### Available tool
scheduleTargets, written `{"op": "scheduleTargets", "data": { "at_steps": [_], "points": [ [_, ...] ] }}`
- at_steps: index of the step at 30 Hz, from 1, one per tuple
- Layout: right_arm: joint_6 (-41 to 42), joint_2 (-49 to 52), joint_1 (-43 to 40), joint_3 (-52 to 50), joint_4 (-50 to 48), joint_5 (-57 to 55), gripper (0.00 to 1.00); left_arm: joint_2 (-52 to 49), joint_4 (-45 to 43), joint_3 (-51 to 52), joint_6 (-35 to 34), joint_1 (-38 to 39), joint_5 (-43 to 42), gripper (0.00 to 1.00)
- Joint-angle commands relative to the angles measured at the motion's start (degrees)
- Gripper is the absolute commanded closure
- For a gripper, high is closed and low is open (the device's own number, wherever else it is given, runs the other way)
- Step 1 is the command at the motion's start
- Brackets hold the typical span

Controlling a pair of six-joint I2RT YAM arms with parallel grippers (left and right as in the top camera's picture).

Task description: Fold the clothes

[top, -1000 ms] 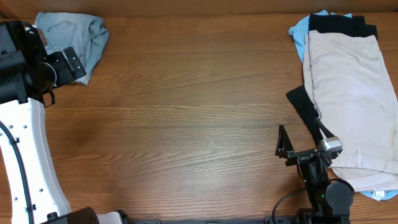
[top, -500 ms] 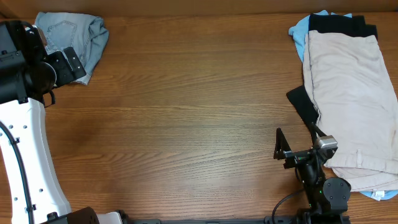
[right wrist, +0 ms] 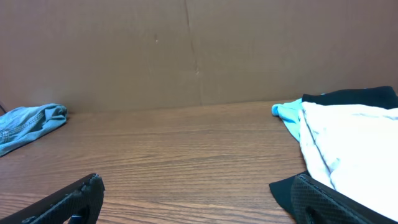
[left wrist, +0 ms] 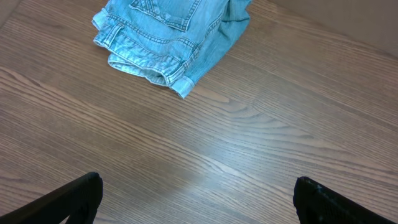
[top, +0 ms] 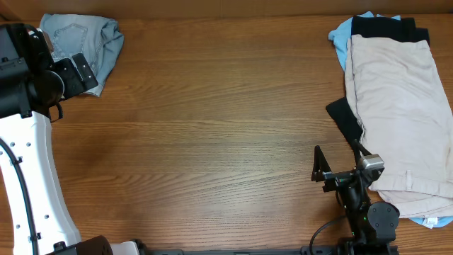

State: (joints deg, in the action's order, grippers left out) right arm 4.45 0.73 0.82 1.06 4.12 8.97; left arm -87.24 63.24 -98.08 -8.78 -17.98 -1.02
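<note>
Light-blue denim shorts point(top: 81, 42) lie bunched at the table's far left corner; the left wrist view shows their waistband. My left gripper point(left wrist: 196, 193) hovers open just short of them, with bare wood between its fingers. On the right lies a pile of clothes: a beige garment point(top: 400, 106) on top, black point(top: 386, 27) and sky-blue point(top: 341, 39) ones beneath. My right gripper point(top: 338, 154) stands open by the pile's near left corner, holding nothing. Its right finger point(right wrist: 329, 202) is next to a black fabric edge point(top: 343, 117).
A brown cardboard wall point(right wrist: 186, 50) closes off the far side of the wooden table point(top: 212, 127). The left arm's white link point(top: 32, 177) runs along the left edge. The right arm's base point(top: 371, 219) sits at the near edge.
The right gripper sank slightly, then held still. The left arm and the garments have not moved.
</note>
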Motion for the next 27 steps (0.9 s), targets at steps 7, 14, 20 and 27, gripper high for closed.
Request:
{"op": "scheduleTargets", "data": {
  "at_steps": [7,14,20,27],
  "points": [
    [0.02,-0.57,-0.15,-0.59,-0.15,-0.37,0.0,-0.09,-0.02,-0.68,1.09,-0.04,0.39,0.0],
    [0.02,-0.57,-0.15,-0.59,-0.15,-0.37,0.0,3.19,-0.02,-0.66,1.07,1.44,0.15,0.0],
    [0.02,-0.57,-0.15,-0.59,-0.15,-0.37,0.0,12.68,0.28,-0.66,2.91,6.56,3.82,0.0],
    [0.02,-0.57,-0.15,-0.59,-0.15,-0.37,0.0,23.34,0.9,0.98,2.82,7.58,4.42,0.0]
  ]
}}
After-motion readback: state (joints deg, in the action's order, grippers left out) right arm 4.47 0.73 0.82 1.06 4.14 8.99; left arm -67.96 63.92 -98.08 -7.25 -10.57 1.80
